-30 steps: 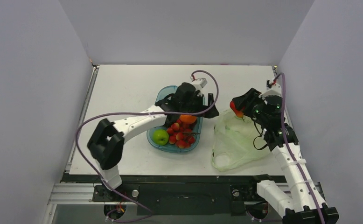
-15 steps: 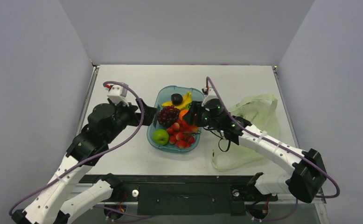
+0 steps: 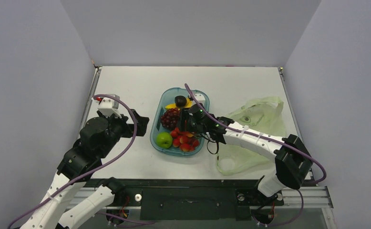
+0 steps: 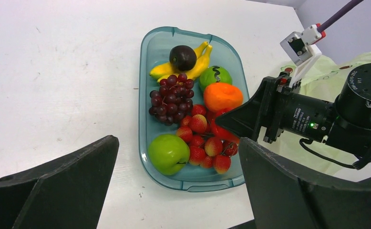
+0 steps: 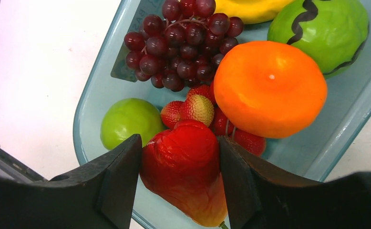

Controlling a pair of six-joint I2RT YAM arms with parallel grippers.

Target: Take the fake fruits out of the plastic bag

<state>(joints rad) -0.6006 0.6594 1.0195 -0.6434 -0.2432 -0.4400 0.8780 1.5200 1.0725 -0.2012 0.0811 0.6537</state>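
Observation:
My right gripper [image 5: 180,157] is shut on a glossy red fruit with a yellowish tip [image 5: 183,174], holding it low over the teal tray [image 3: 156,141]. In the tray lie a green apple [image 4: 168,153], a strawberry cluster [image 4: 205,140], an orange [image 5: 269,88], a small green piece [image 5: 324,28], a banana bunch [image 4: 199,64], a dark plum [image 4: 182,57] and maroon grapes [image 4: 171,98]. The pale-green plastic bag [image 3: 257,119] lies crumpled to the tray's right, under the right arm. My left gripper [image 4: 179,140] hangs open and empty, left of the tray.
The white table [image 3: 126,86] is walled in on three sides by grey panels. The right arm [image 3: 250,136] reaches across the bag toward the tray. A purple cable [image 3: 126,143] loops over the left arm.
The right arm carried the red fruit from above the bag leftward to over the tray. The left arm pulled back from the tray to the left, its gripper open.

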